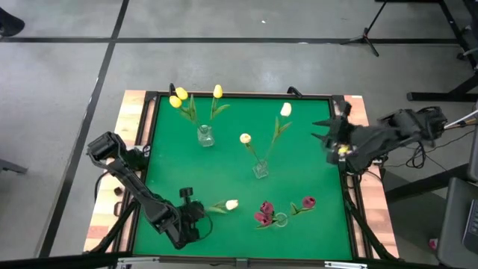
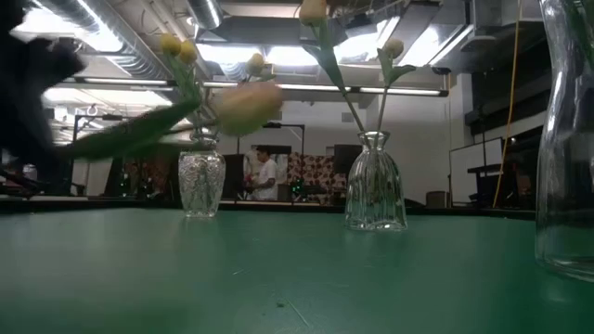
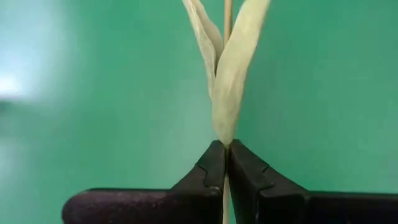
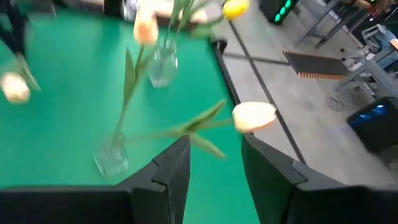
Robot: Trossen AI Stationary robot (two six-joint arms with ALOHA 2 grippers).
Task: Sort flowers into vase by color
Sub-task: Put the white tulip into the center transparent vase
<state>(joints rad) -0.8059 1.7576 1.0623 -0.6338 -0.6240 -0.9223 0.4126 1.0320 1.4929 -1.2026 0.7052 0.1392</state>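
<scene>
My left gripper (image 1: 196, 213) is near the table's front left, shut on a cream-white flower (image 1: 231, 203) whose head (image 2: 246, 104) points toward the table's right. A glass vase (image 1: 205, 136) at the back holds yellow flowers (image 1: 179, 97). The middle vase (image 1: 260, 170) holds two cream-white flowers (image 1: 285, 110). A front vase (image 1: 280, 219) holds dark magenta flowers (image 1: 265, 213). My right gripper (image 1: 328, 134) hangs open above the table's right side, holding nothing; a cream flower head (image 4: 254, 116) from the middle vase stands beyond its fingers. My left gripper pinches the cream-white flower's thin stem between its two fingers, just below the base of the leaves (image 3: 224, 130). The fingers slant down from the table's near left side. The flower is lifted clear of the table and lies roughly level, its leaf (image 2: 130, 134) and head out beyond the fingers.
The green mat (image 1: 172, 172) is bordered by a dark frame and a wooden rim (image 1: 131, 119). Bare mat lies between the three vases. A person stands in the room far behind the table (image 2: 267, 174).
</scene>
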